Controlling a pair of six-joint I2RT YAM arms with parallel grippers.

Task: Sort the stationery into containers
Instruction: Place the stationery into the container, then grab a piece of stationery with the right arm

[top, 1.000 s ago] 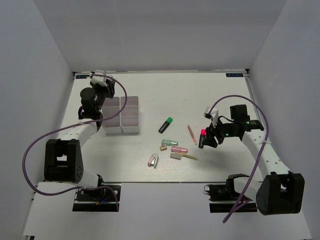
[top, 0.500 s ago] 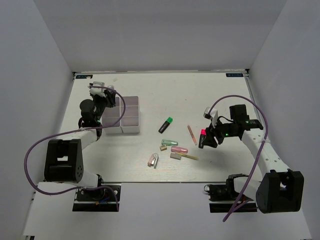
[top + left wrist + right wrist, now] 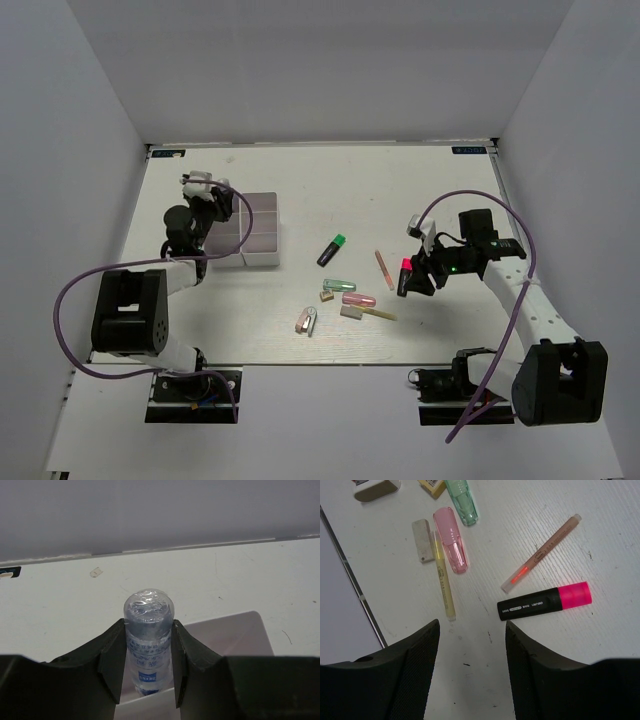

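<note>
My left gripper [image 3: 147, 630] is shut on a clear tube with a blue label [image 3: 147, 611], held upright over the far left of the white containers [image 3: 262, 232]; a container wall [image 3: 225, 635] shows behind the tube. My right gripper [image 3: 472, 625] stands part open above the table, with nothing between its fingers. A black highlighter with a pink cap [image 3: 545, 602] lies just ahead of its right finger. Beyond it lie a thin pink pencil [image 3: 542, 552], a yellow stick [image 3: 444, 580], a pink piece [image 3: 451, 540], a green piece [image 3: 462, 502] and a grey eraser [image 3: 423, 540].
A green-capped black highlighter [image 3: 332, 249] lies mid-table. A small brown eraser [image 3: 326, 295] and a small stapler lie toward the near edge. White walls stand round the table on three sides.
My left gripper has drawn back toward the near left with the tube in it, now sitting lower over the containers' left side. The right arm has not moved.
</note>
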